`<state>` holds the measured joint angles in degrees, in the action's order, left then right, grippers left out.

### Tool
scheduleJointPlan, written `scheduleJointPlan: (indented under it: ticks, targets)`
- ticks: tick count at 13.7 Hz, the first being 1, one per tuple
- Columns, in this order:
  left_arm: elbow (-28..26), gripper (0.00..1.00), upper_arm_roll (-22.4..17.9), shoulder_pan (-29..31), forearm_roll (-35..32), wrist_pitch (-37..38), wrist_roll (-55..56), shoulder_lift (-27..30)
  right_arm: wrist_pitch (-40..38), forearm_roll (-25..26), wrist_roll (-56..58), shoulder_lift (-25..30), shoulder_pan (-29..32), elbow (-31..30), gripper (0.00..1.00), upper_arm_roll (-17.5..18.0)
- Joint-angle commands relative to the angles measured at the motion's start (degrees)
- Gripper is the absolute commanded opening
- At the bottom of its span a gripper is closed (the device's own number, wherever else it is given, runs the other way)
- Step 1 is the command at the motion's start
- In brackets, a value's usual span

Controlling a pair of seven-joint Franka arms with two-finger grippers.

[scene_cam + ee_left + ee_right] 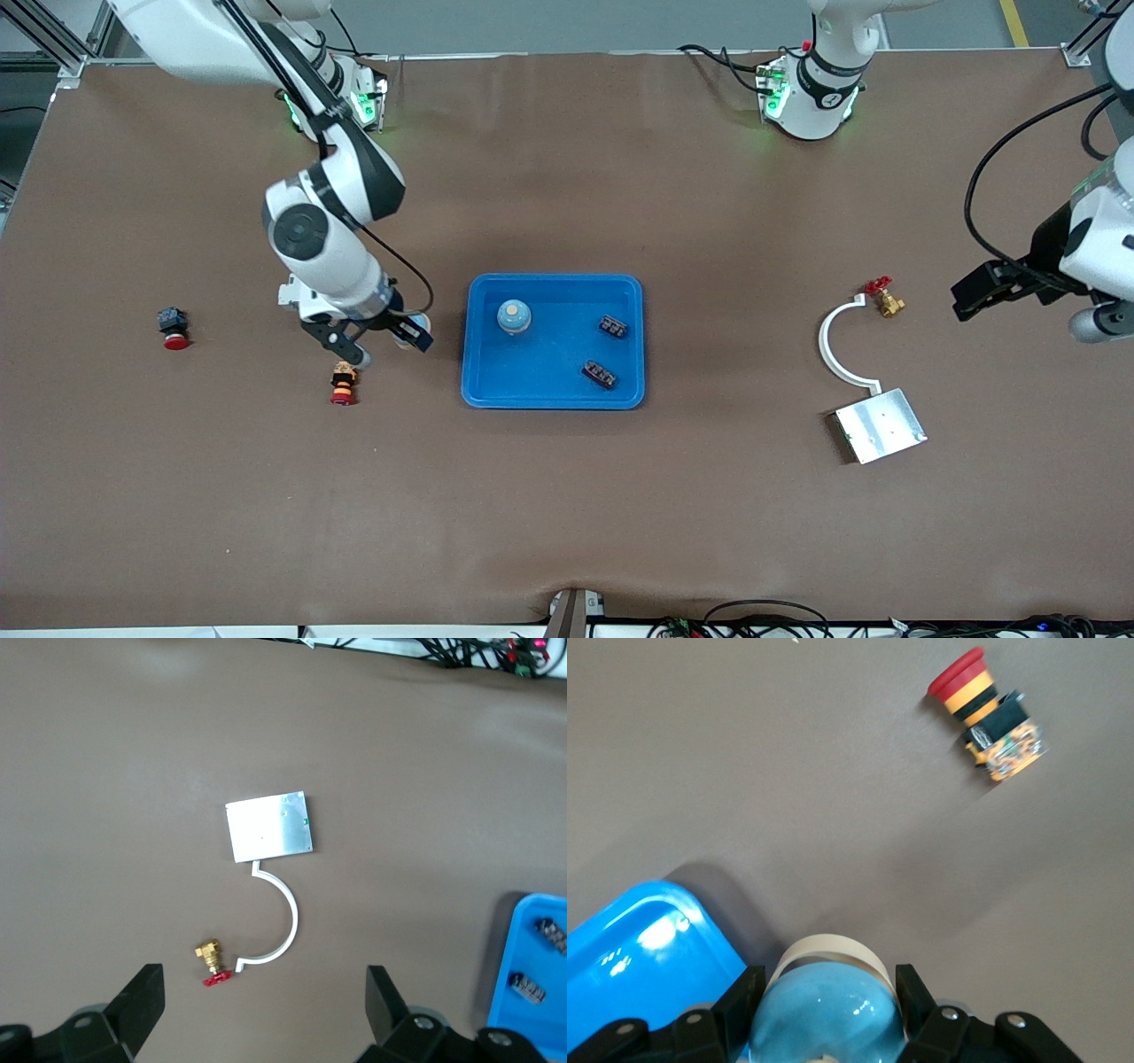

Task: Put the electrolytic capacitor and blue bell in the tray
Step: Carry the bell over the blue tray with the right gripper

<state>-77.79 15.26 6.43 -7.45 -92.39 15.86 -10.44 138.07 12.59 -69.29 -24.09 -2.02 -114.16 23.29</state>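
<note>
Jaws of the right gripper (829,1010) are closed on a light-blue bell (827,1014), pinching its dome from both sides so the round body cannot roll out. That gripper hangs over bare table just beside the tray (485,390), at the tray's end toward the right arm, and in the front view the bell (416,321) shows only as a pale sliver between the fingers. By my reading the carry is under way and the drop has not yet come, since the bell is not over the tray.

Another blue bell (514,315) already sits upright in the tray, in the corner farther from the front camera and toward the right arm. Two small dark ribbed parts (612,326) (599,374) lie in the tray toward the left arm's end; whether either is the capacitor I cannot tell.

A red-capped push button (983,713) lies on its side on the table close under the right gripper, and a second red button (174,329) lies farther toward the right arm's end.

Left gripper (266,1005) waits with jaws wide open and empty, high over a brass valve (211,959), a white curved clip (288,912) and a silver plate (268,826).
</note>
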Motion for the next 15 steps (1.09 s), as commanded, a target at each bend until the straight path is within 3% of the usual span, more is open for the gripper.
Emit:
scheduleJointPlan:
  ticks: [1, 3, 7, 15]
  targets:
    - [-6.74, 1.0, -2.94, -2.72, 1.65, 0.1, -2.68, 6.2, -8.66, 6.81, -10.31, -11.03, -4.91, 15.24, 0.0, -0.62]
    - [-11.05, 1.0, -5.67, -4.49, 4.0, 0.1, -3.29, 10.07, -10.8, 7.89, -14.19, -15.35, -6.85, 21.42, 0.0, -0.71]
    - [-15.01, 1.0, -11.48, -8.88, 4.72, 0.1, -6.19, 14.12, -10.1, 8.15, -19.12, -19.85, -9.84, 26.0, 0.0, -1.23]
    - [-15.55, 1.0, -10.78, -8.98, 4.72, -0.43, -6.11, 14.31, -4.32, 7.54, -27.21, -20.64, -14.68, 25.84, 0.0, -2.73]
